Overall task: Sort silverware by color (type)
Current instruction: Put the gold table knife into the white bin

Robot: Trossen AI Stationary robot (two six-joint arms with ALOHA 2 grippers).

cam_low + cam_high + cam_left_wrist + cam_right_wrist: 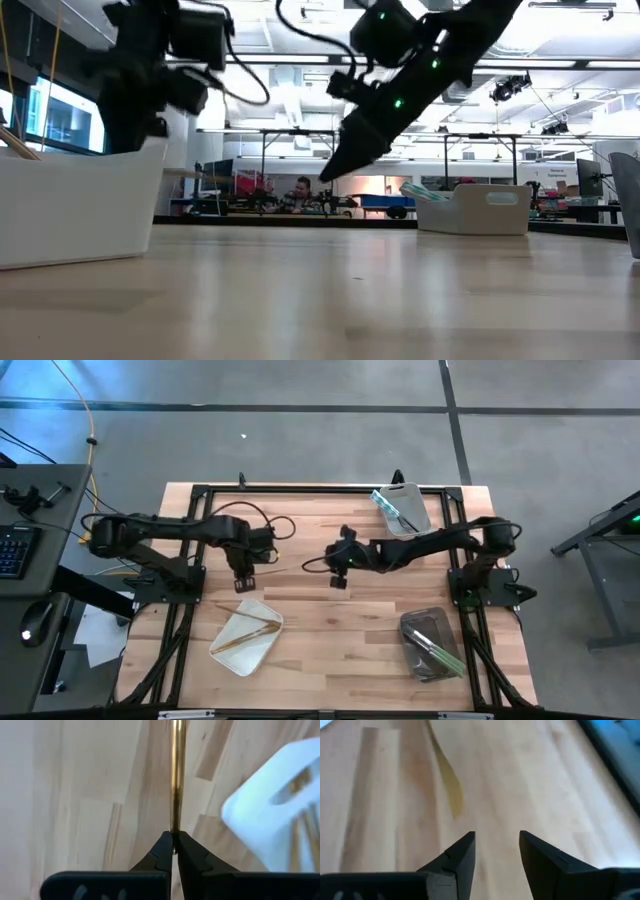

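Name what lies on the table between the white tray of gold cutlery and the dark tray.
Nothing: between white tray and dark tray, the high view shows bare wooden table.

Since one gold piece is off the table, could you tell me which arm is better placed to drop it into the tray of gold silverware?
Left, probably. The left gripper is shut on the gold utensil, beside the white tray. The right gripper is open, holding nothing.

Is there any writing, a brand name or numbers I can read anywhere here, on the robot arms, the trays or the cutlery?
None can be read on the arms, trays or cutlery.
White tray, far white tray and grey tray: no labels visible.
Gold piece in the left hand: plain, no marking.
Right hand: plain dark fingers, no text.
Keyboard at the side desk: keys too small to read.
Room behind the table in the low view: a wall sign reads "General Equipment".
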